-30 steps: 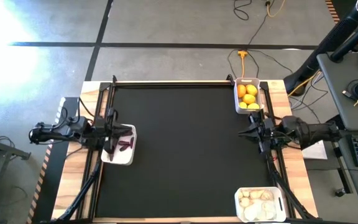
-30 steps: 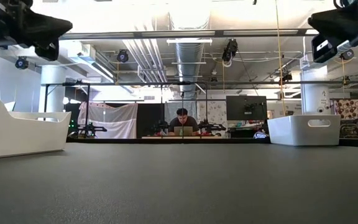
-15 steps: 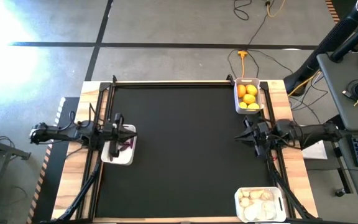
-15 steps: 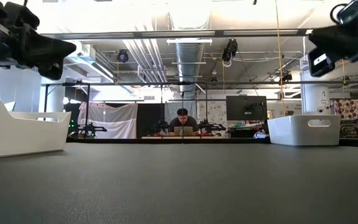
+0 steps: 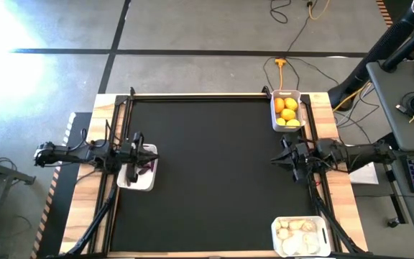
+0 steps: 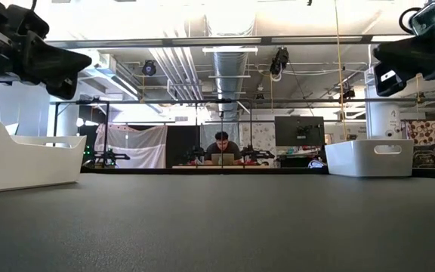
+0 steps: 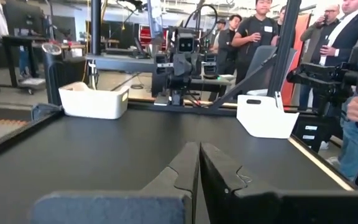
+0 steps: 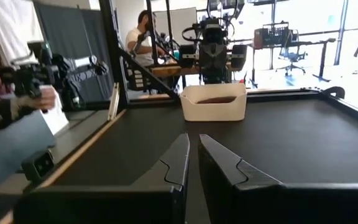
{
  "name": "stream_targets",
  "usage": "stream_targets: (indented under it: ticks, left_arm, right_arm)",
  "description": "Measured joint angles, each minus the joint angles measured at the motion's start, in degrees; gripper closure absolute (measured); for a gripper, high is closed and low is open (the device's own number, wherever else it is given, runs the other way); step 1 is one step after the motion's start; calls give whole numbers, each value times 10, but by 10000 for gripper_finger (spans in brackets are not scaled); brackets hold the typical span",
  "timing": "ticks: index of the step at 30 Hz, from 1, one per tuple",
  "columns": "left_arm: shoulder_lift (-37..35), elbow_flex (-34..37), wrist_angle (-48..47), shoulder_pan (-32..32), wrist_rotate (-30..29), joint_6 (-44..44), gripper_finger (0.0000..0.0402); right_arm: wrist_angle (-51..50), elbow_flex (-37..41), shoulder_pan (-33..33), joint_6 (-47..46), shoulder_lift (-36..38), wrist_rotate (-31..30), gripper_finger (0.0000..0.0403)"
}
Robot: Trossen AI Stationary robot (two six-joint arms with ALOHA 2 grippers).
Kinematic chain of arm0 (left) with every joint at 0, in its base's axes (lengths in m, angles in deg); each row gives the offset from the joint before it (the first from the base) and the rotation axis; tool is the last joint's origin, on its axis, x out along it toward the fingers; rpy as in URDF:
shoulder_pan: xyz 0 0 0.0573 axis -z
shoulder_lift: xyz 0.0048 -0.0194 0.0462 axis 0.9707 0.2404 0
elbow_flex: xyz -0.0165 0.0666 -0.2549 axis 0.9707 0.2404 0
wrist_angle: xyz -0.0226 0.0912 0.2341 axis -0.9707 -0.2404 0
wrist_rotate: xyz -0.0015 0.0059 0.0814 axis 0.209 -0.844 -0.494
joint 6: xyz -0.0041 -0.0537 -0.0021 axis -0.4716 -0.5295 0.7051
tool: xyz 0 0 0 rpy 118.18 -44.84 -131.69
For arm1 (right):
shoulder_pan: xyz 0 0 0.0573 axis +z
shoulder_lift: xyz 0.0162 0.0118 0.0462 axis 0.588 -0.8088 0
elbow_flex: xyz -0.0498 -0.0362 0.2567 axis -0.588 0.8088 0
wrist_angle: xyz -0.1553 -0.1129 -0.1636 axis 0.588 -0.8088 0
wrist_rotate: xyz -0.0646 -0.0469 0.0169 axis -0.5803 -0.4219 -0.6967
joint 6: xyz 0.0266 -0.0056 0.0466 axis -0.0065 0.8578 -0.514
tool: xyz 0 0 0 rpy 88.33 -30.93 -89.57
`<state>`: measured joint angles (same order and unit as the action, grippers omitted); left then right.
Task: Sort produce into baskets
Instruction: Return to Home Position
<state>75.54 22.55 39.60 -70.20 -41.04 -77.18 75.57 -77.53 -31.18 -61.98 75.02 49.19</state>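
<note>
All 3 bins (image 5: 298,94) look filled: eggplants (image 5: 148,165) at 9 o'clock, oranges (image 5: 287,111) at 1, garlic (image 5: 297,232) at 5. The left gripper (image 5: 139,152) and right gripper (image 5: 282,157) hang empty, fingers pinched narrow. The left one sits over the eggplant bin (image 5: 139,185). Pulling back low could clip its rim.

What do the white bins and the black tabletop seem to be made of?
White rectangular bins: probably moulded plastic, smooth with a slight sheen, rounded corners and a cut-out handle slot. Black tabletop: looks like a matte, finely textured mat, possibly rubber or foam.
</note>
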Motion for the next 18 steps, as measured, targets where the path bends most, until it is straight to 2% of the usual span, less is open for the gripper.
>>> stream_targets:
  ticks: [8, 14, 18]
  left_arm:
    - [4, -1, -3, 0, 0, -17, 401]
    - [13, -2, -4, 0, 0, -17, 401]
    - [18, -2, -4, 0, 0, -17, 401]
  right_arm:
    - [-13, 0, 0, 21, -21, -1, 376]
    - [-15, 0, 0, -42, -39, -2, 376]
    - [-16, 0, 0, -46, -43, -2, 376]
